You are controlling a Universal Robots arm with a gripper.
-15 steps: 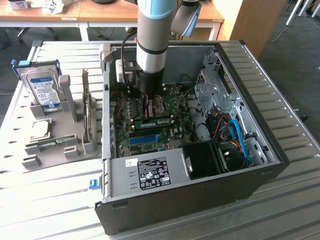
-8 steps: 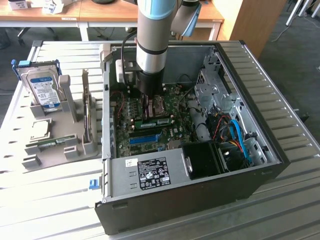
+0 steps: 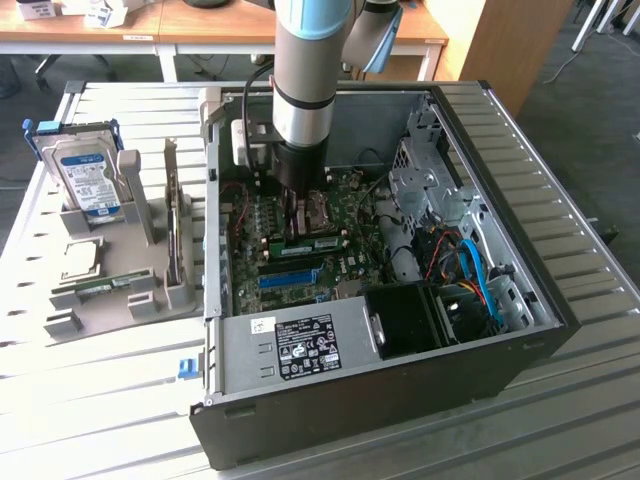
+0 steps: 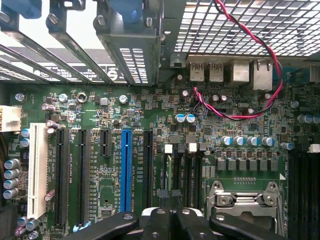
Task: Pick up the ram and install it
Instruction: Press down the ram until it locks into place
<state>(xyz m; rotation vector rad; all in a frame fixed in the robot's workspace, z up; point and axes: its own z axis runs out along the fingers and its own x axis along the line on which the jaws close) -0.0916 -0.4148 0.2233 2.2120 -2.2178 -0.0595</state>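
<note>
Since the thin green circuit-board ram stick [image 3: 303,243] stands on edge on the green motherboard [image 3: 352,268], near the middle of the open black computer case [image 3: 330,420] and right under my closed black gripper [image 3: 295,222], I'd bear straight down and evenly along its length. Whether I'm pinching or only pressing its top edge, I can't tell. The exterior view gives the stick's whole side, while the wrist view gives my shut fingertips [image 4: 157,222] lined up with the dark memory slots [image 4: 182,170].
</note>
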